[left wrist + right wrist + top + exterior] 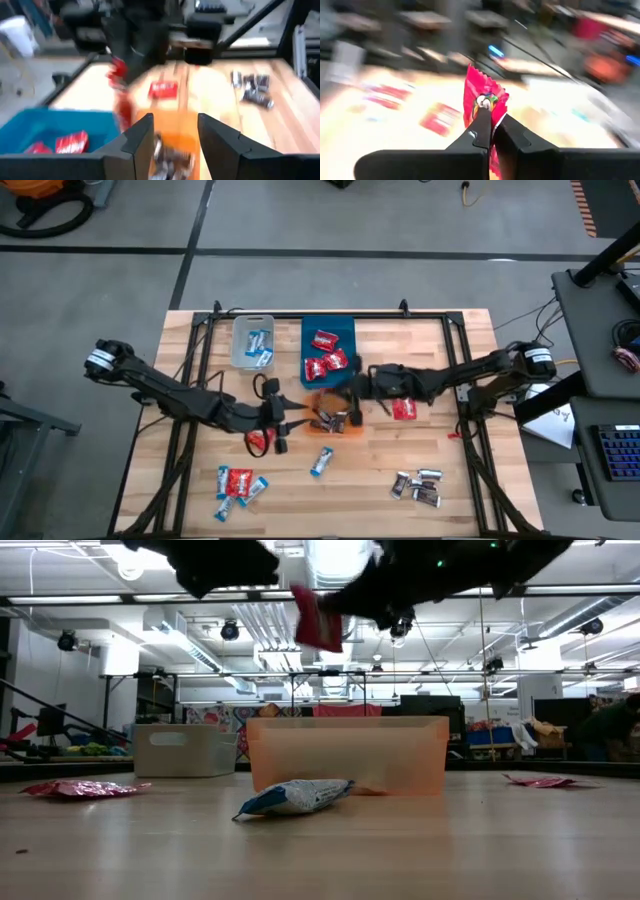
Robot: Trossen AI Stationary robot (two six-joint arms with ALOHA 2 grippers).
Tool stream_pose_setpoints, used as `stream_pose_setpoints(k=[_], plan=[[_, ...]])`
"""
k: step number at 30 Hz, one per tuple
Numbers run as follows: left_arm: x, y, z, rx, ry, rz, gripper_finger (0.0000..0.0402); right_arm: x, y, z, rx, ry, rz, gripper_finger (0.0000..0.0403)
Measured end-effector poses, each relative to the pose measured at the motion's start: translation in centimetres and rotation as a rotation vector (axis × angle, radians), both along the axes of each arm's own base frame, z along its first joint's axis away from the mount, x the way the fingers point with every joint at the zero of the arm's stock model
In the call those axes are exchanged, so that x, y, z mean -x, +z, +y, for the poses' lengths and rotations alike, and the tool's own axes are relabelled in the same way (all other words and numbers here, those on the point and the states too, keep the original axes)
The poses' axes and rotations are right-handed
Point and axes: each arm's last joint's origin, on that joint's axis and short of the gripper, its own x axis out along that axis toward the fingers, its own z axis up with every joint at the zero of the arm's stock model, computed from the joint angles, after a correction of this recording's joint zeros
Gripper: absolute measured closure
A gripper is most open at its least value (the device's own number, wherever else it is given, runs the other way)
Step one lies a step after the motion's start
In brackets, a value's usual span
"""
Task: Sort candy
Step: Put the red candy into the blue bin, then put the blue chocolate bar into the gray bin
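My right gripper (pixel 492 125) is shut on a red candy (pixel 482 95), held in the air over where the blue bin (pixel 328 330) meets the orange bin (pixel 312 402). In the low view the candy (pixel 318 622) hangs high above the orange bin (pixel 345 755). My left gripper (pixel 172 145) stands open at the orange bin's left side, above the dark candies (pixel 170 160) lying in it, with nothing between its fingers. The blue bin holds red candies (pixel 325 358). The clear bin (pixel 252 340) holds blue-and-white ones. My right gripper pinches the red candy's wrapper (pixel 481 111) between its two fingers, which reach in roughly level from the table's right side. Most of the wrapper sticks out past the fingertips and a little shows behind them. The candy is lifted clear of the table and the bins.
Loose on the table lie a red candy (pixel 403 410) right of the orange bin, a blue-and-white one (pixel 321 462) near the middle front, a mixed red and blue-and-white group (pixel 235 485) at the front left and dark candies (pixel 418 485) at the front right.
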Motion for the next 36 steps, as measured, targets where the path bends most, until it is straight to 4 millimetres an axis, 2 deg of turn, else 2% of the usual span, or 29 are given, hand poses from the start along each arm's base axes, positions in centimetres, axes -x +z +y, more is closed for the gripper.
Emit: stream_pose_setpoints(k=[5,10,14,18,23,29,32,36], plan=[[1.5,-0.1,0.7,0.032,0.09,0.087,0.0262,-0.2,0.0,-3.5,0.065,-0.367,0.235,0.0394],[2.7,-0.3,1.3,0.034,0.165,0.157,0.0262,-0.7,0.0,-8.1,-0.007,-0.66,0.27,0.0394],[3.5,-0.7,1.7,0.063,0.225,0.204,0.0262,-1.5,-1.0,-12.1,-0.125,-0.743,0.281,0.0394],[4.0,-1.2,1.9,0.107,0.274,0.252,0.0262,-2.9,-3.0,-14.8,-0.177,-0.751,0.337,0.0392],[4.5,-2.0,2.1,0.149,0.327,0.308,0.0262,-4.6,-4.2,-16.1,-0.176,-0.772,0.403,0.0365],[4.8,-2.3,2.1,0.179,0.32,0.357,0.0262,-5.8,-5.2,-16.5,-0.175,-0.774,0.49,0.0293],[4.9,-2.4,2.0,0.229,0.276,0.389,0.0262,-6.0,-4.9,-16.7,-0.182,-0.78,0.526,0.0258],[5.0,-2.2,1.4,0.382,0.158,0.481,0.0262,-5.6,-3.6,-16.4,-0.181,-0.78,0.59,0.0229]])
